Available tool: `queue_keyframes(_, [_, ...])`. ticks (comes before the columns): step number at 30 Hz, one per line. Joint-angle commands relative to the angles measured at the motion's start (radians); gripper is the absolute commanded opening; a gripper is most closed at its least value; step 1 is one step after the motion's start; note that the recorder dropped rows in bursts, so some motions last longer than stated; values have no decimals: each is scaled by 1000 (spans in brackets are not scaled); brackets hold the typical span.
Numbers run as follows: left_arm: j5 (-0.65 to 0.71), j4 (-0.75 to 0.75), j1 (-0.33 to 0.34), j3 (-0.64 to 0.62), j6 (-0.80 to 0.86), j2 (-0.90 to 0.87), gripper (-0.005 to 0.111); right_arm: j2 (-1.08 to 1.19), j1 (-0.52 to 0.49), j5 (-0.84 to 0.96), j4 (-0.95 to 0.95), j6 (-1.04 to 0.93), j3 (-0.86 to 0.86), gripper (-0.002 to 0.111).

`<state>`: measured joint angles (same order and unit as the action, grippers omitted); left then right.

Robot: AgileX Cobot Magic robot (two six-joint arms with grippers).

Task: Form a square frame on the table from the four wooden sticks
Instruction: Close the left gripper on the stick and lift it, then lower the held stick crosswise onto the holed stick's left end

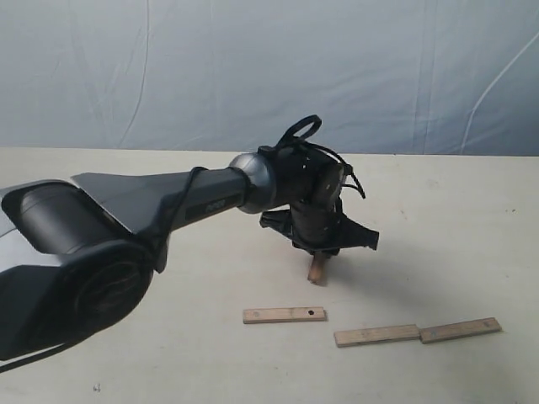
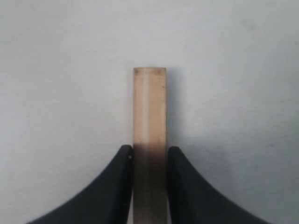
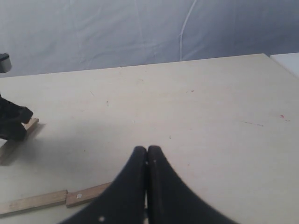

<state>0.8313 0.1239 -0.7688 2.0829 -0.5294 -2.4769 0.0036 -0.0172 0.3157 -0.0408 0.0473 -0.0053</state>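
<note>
My left gripper point(image 1: 321, 252) is shut on one wooden stick point(image 2: 149, 107), whose lower end point(image 1: 317, 270) pokes out below the fingers just above the table point(image 1: 438, 227). Three more sticks lie flat nearer the front: one alone point(image 1: 285, 315), and two end to end point(image 1: 376, 335) point(image 1: 460, 329). The right wrist view shows my right gripper point(image 3: 147, 150) shut and empty above the table, with the end-to-end pair point(image 3: 32, 202) point(image 3: 88, 194) beside it. No square frame is formed. The right gripper is outside the exterior view.
The wrinkled blue-grey backdrop sheet point(image 1: 269, 67) hangs behind the table's far edge. The left arm's thick body point(image 1: 101, 244) stretches across the left part of the table.
</note>
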Motion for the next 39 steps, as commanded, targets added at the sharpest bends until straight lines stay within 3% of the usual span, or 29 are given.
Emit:
queue_keyframes(1, [71, 103, -16, -8, -150, 75, 0, -4, 2, -8, 4, 0, 5, -1])
queue_keyframes(5, [136, 222, -65, -82, -257, 147, 0, -4, 2, -8, 4, 0, 5, -1])
queue_keyframes(9, [123, 234, -111, -217, -310, 235, 0, -4, 2, -8, 4, 0, 5, -1])
queue_keyframes(17, [-47, 300, -171, -597, -571, 473, 0, -4, 2, -8, 4, 0, 5, -1])
queue_keyframes(24, [-176, 307, -192, -821, -748, 538, 0, -4, 2, -8, 4, 0, 5, -1])
queue_keyframes(31, [-306, 326, -192, -929, -836, 538, 0, -4, 2, -8, 4, 0, 5, -1])
queue_keyframes(39, [-256, 368, -189, -946, -858, 538, 0, -4, 2, -8, 4, 0, 5, -1])
